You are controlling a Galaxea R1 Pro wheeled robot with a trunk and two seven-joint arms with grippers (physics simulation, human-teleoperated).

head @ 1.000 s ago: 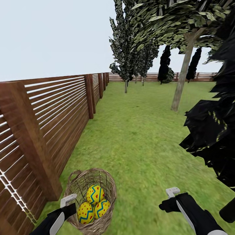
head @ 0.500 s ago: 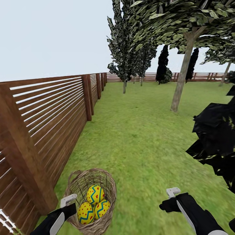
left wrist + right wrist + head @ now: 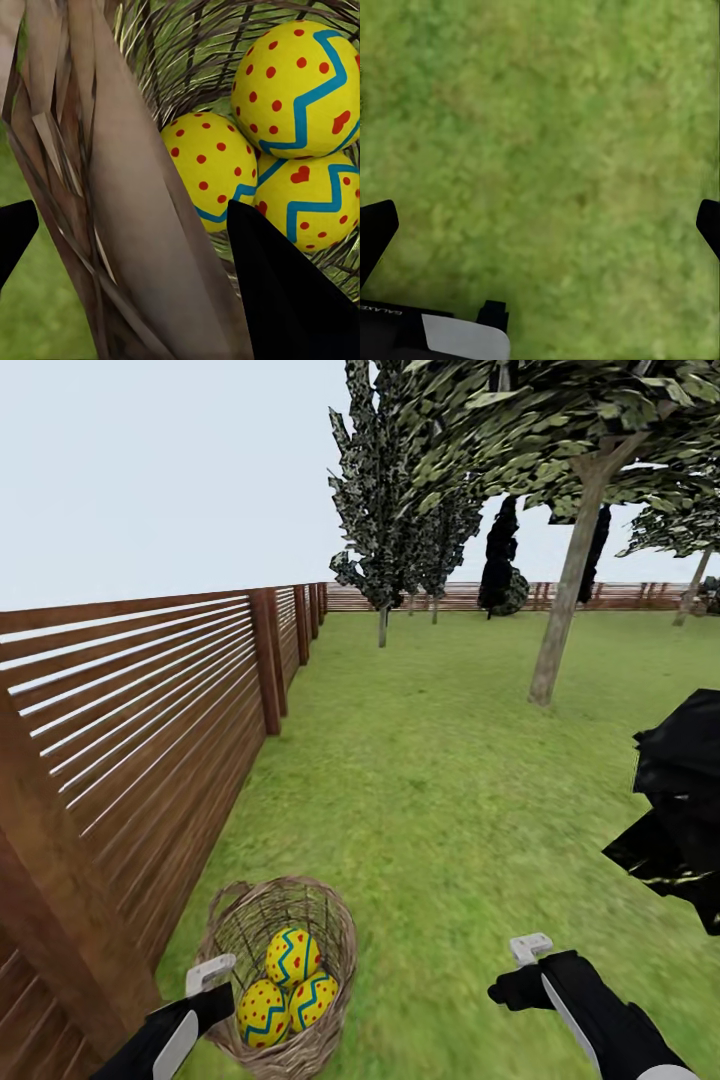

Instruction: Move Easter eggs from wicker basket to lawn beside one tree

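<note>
Wicker rim is gripped between the fingers of the left hand, so the basket with three eggs is carried at seven o'clock. The right hand is held wide open, empty, above the lawn. The tree is seen at one o'clock.

Both black arms are reaching forward from the bottom edge of the head view. The left gripper is sitting at lower left, its fingers closing on the wicker basket rim. The right gripper is hanging at lower right, fingers spread wide.
</note>
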